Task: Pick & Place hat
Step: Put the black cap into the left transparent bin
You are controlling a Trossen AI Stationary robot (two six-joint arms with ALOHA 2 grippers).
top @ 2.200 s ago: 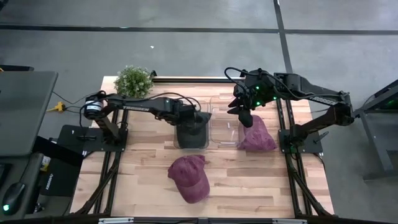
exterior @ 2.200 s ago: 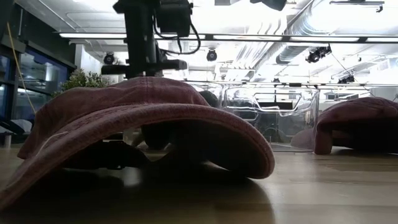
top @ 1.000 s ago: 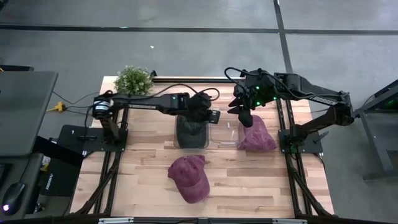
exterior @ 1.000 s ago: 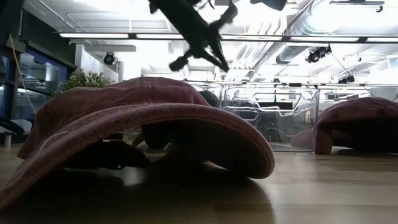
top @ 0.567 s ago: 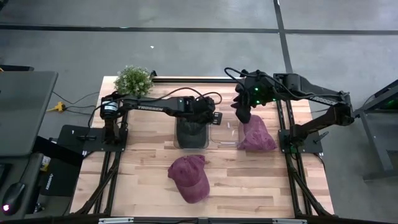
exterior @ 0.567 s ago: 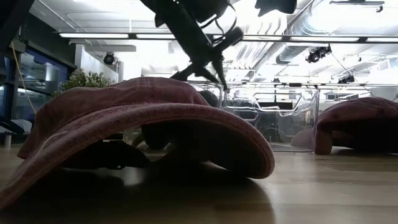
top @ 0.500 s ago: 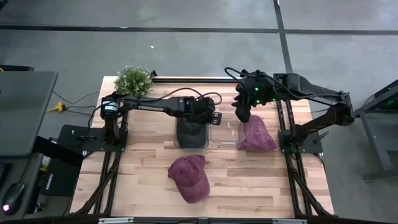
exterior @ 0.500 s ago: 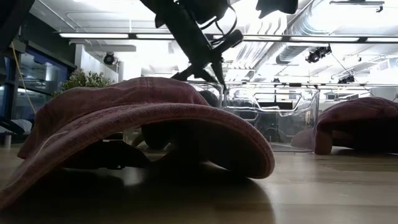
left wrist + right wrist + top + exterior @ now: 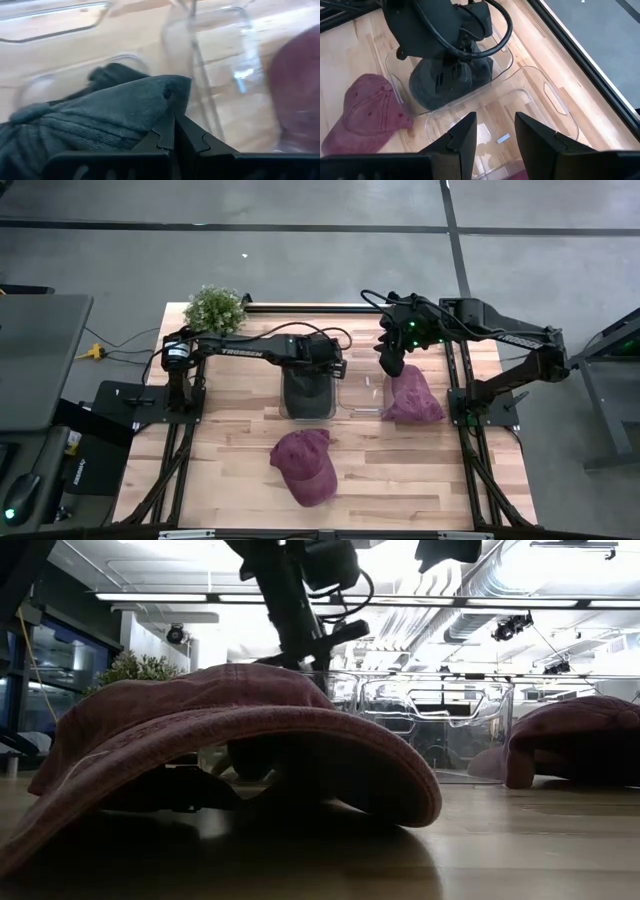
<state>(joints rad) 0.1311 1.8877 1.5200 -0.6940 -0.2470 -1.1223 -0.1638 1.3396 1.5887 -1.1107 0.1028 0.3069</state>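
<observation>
Swung back over the left clear bin (image 9: 308,392), the left tool (image 9: 322,362) is shut above the dark hat (image 9: 307,392). Nothing is held. The right tool (image 9: 388,363) is poised half-open, empty, above the right bin (image 9: 362,385).

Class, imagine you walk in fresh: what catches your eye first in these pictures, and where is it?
The maroon cap lies alone on the near table, filling the low view. Behind it stand two clear bins: the left bin holds a dark hat with the shut left gripper over it. The right gripper hangs open above a second maroon hat beside the empty bin.
</observation>
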